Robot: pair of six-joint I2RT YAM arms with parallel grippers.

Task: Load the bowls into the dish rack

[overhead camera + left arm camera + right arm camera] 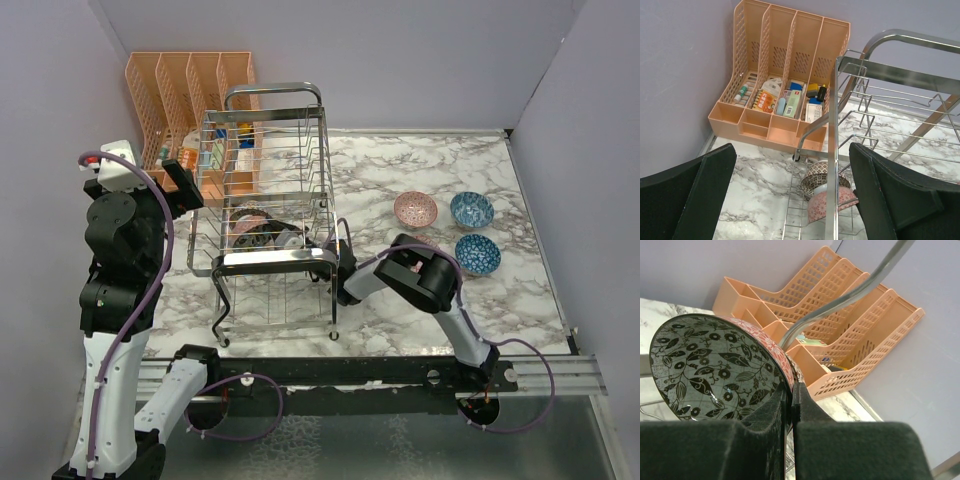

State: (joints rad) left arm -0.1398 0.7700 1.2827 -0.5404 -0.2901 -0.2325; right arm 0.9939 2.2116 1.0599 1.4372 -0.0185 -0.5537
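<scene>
Marble table [480, 300] held the dish rack [270, 175]; right gripper [791, 392] clamped a black-and-white bowl [710, 365] there; left gripper [790, 165] stood spread, empty.

No legible text or labels

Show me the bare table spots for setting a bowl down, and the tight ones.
Bare marble: right of the rack, behind the pink bowl and far blue bowl, up to the back wall; also in front of the near blue bowl. Tight: between rack, organizer and left arm.
</scene>
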